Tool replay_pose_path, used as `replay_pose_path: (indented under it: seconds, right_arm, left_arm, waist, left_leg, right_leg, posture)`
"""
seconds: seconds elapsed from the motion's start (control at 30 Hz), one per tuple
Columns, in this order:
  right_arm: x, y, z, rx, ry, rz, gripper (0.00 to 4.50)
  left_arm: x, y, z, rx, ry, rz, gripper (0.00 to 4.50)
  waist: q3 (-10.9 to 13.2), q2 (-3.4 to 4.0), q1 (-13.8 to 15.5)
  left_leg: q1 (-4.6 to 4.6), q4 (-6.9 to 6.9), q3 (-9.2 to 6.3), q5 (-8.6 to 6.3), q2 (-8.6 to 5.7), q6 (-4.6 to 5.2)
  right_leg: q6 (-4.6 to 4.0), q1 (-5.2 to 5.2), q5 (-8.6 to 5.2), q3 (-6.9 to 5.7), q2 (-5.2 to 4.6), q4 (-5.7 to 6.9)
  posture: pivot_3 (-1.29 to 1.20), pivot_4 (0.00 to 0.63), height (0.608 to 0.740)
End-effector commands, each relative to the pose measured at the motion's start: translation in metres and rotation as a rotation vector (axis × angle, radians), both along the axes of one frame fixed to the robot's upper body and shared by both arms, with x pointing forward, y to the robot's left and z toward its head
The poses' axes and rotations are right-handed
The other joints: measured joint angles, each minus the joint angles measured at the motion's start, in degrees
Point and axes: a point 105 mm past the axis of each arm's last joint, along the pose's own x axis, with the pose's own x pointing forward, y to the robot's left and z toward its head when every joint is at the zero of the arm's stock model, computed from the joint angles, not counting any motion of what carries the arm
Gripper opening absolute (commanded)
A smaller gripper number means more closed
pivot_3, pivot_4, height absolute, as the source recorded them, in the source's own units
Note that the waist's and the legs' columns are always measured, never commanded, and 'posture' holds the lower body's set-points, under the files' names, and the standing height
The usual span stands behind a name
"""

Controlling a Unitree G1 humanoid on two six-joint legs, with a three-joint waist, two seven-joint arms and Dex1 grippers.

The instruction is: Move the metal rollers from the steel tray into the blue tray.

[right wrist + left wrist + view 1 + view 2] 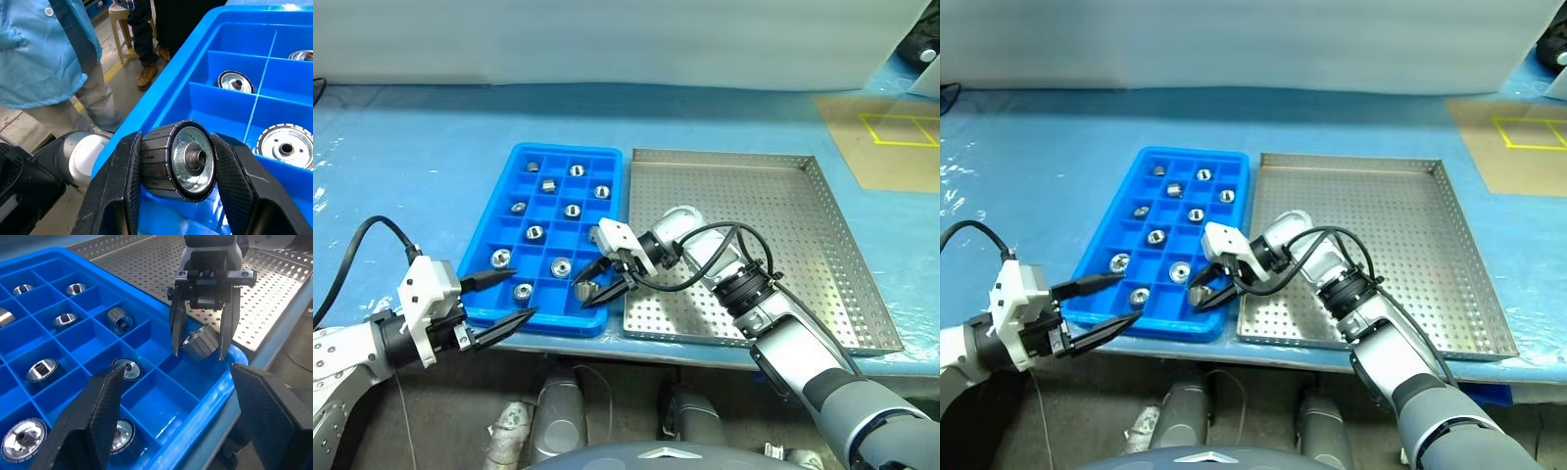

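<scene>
Shiny metal rollers (534,232) are lying singly in the blue tray (481,253) compartments; the perforated steel tray (822,255) is sitting empty alongside.

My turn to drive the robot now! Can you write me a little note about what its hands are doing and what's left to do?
Right gripper: holds a metal roller between its fingers over the near corner cell of the blue tray.
Left gripper: open, empty, at the blue tray's near edge.
Done: about ten rollers sit in the blue tray's cells.
Steel tray: no rollers visible.
Left: drop this one in.
</scene>
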Motion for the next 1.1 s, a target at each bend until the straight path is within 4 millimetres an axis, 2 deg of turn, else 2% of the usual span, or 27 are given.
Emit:
replay_pose_path:
  seconds: [0.03,0.17,0.3,0.43,0.5,0.6,0.67,0.87,1.0,1.1]
  right_arm:
    - [-0.002,0.003,0.006,0.030,-0.019,0.022,3.11]
    - [0.006,0.003,0.008,0.033,-0.020,-0.050,4.43]
    - [0.014,-0.001,0.012,0.049,-0.058,-0.092,4.43]
    - [0.029,-0.011,0.035,0.116,-0.097,-0.194,4.43]
    - [0.038,-0.021,0.049,0.158,-0.118,-0.274,4.43]
    - [0.047,-0.041,0.063,0.192,-0.153,-0.393,4.43]
    - [0.056,-0.065,0.066,0.197,-0.177,-0.521,4.43]
    - [0.062,-0.127,0.059,0.173,-0.237,-0.850,4.43]
    - [0.064,-0.168,0.056,0.197,-0.279,-1.129,4.43]
    - [0.059,-0.180,0.060,0.232,-0.288,-1.223,4.43]
  left_arm:
    - [0.001,-0.004,0.004,0.000,-0.015,-0.029,3.68]
    - [0.006,-0.004,0.005,0.000,-0.019,-0.044,3.68]
    - [0.012,-0.005,0.005,0.000,-0.022,-0.066,3.68]
    - [0.027,-0.011,0.006,-0.013,-0.040,-0.113,3.68]
    - [0.042,-0.016,0.007,-0.030,-0.065,-0.136,3.68]
    - [0.063,-0.028,0.008,-0.052,-0.093,-0.186,3.68]
    - [0.079,-0.042,0.007,-0.077,-0.096,-0.249,3.68]
    - [0.118,-0.077,0.001,-0.109,-0.101,-0.372,3.68]
    - [0.167,-0.098,0.002,-0.140,-0.173,-0.273,3.68]
    - [0.176,-0.109,0.001,-0.155,-0.179,-0.299,3.68]
  waist:
    - [0.0,0.00,0.0]
    - [0.0,-0.01,-0.1]
    - [0.0,-0.02,-0.3]
    - [0.0,-0.01,-0.3]
    - [0.0,-0.01,-0.5]
    - [0.0,-0.04,-0.9]
    - [-0.1,-0.01,-1.2]
    - [-0.1,-0.09,-3.8]
    - [-0.1,-0.09,-6.1]
    - [-0.1,-0.11,-8.2]
  left_leg:
    - [0.00,0.01,0.00,0.01,0.00,-0.01]
    - [0.00,0.03,0.00,0.03,0.01,-0.03]
    - [0.01,0.09,0.00,0.04,0.00,-0.05]
    - [0.05,0.18,-0.01,0.07,-0.03,-0.10]
    - [0.07,0.33,0.00,0.10,-0.01,-0.15]
    - [0.16,0.58,0.00,0.15,-0.03,-0.22]
    - [0.25,0.72,0.00,0.18,-0.01,-0.27]
    - [0.29,0.99,0.03,0.23,-0.09,-0.35]
    - [0.29,1.00,0.04,0.23,-0.10,-0.32]
    - [0.31,1.06,0.09,0.19,-0.13,-0.24]
  right_leg:
    - [0.00,0.00,0.00,0.00,0.01,0.01]
    - [-0.01,-0.01,0.00,-0.01,0.02,0.05]
    - [-0.01,-0.01,0.00,0.01,0.02,0.13]
    - [-0.01,0.00,0.00,0.02,0.00,0.34]
    - [-0.01,-0.03,0.00,0.05,-0.01,0.53]
    - [0.01,0.02,0.00,0.14,-0.01,0.78]
    - [0.02,0.10,0.02,0.19,0.01,0.86]
    - [0.04,0.35,0.06,0.31,-0.02,0.81]
    - [0.05,0.32,0.08,0.39,0.01,0.78]
    - [0.12,0.31,0.12,0.51,0.03,0.75]
  posture:
    - [0.31,0.150,0.740]
    - [0.28,0.150,0.740]
    - [0.25,0.150,0.740]
    - [0.16,0.150,0.740]
    - [0.10,0.150,0.740]
    - [0.03,0.150,0.740]
    - [-0.07,0.150,0.740]
    - [-0.26,0.150,0.740]
    - [-0.36,0.150,0.740]
    - [-0.39,0.150,0.740]
